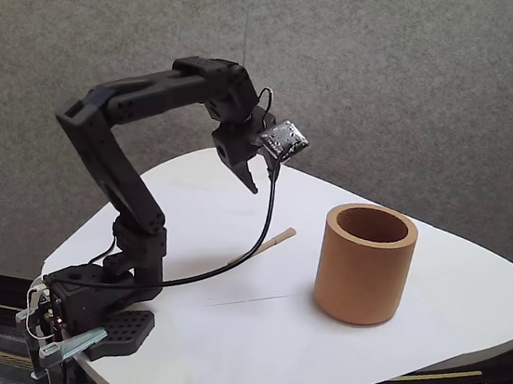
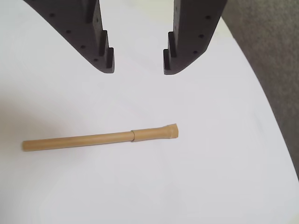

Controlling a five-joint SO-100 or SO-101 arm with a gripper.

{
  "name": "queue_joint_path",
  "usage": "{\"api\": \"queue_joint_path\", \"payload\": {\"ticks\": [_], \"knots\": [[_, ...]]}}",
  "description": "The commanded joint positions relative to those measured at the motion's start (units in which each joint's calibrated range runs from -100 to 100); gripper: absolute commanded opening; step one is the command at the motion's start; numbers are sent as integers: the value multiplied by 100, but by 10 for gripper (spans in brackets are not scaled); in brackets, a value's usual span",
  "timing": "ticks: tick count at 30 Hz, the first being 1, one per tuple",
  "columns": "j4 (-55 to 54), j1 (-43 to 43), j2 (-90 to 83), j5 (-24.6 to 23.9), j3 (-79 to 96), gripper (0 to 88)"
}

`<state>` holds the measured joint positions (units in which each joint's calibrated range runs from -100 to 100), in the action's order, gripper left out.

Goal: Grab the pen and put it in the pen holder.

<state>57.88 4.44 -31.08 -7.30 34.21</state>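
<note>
Pen (image 2: pixel 100 138): thin, straight, light tan wooden stick with a faint joint and slightly flared end, lying flat on the white rounded worktop (image 2: pixel 210 177). Black two-finger gripper (image 2: pixel 138 70): above the pen, apart, jaws partly open, empty. Pen holder (image 1: pixel 365 264): thick-walled tan-brown cylindrical cup, upright, well apart from the pen.

In the fixed view the black cable (image 1: pixel 256 234) crosses one end of the pen (image 1: pixel 281 237), the counter (image 1: pixel 468 302) runs off the right edge, and in the wrist view the claw (image 2: pixel 138 69) is cut off at the top.
</note>
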Motion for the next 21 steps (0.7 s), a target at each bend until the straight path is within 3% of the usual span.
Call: {"api": "queue_joint_path", "payload": {"ticks": [1, 6, 21], "knots": [[-85, -64, 354, -220, -478, 144], [-339, -64, 566, -583, -424, 144], [-551, -130, 1290, -2357, -334, 143]]}}
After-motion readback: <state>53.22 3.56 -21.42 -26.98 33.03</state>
